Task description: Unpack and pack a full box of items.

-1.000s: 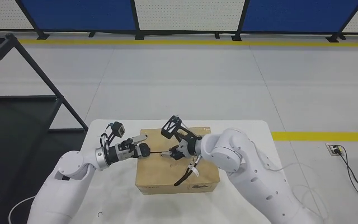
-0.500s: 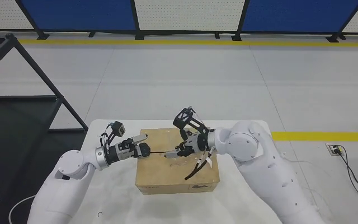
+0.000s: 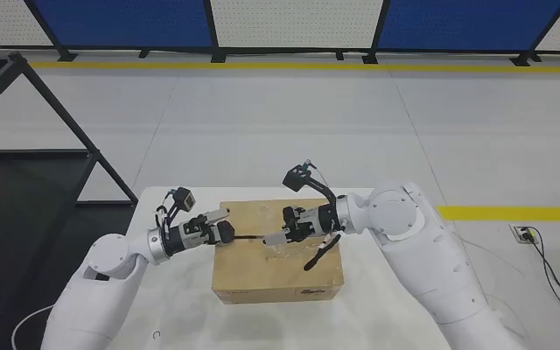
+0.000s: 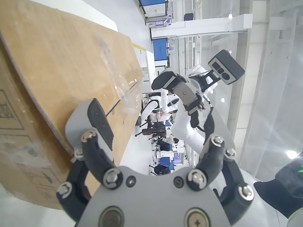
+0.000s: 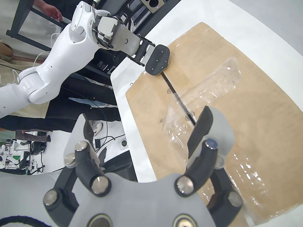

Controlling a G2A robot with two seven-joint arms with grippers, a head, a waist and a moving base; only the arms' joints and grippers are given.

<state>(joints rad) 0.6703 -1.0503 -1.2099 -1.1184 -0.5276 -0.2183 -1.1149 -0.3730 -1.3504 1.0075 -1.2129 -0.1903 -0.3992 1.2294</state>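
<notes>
Left gripper (image 4: 153, 119): fingers spread, one pad (image 4: 100, 119) at the seam's end on the cardboard box (image 3: 276, 273)'s edge | right gripper (image 5: 145, 119): fingers spread, poised over the seam mid-lid, above crinkled clear tape (image 5: 213, 81) | box: flaps closed, resting on white table (image 3: 188, 306).

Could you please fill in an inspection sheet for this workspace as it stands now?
Surface: white table, bearing the box.
Job's things: cardboard box, flaps shut; clear tape crumpled loose across the seam.
Clutter: nothing seen.
Grippers: left gripper open at the box's edge; right gripper open above the seam.
Cables: black cable hanging from the right wrist over the box; floor socket with cable.
Surroundings: blue panels, yellow floor line, black frame.
</notes>
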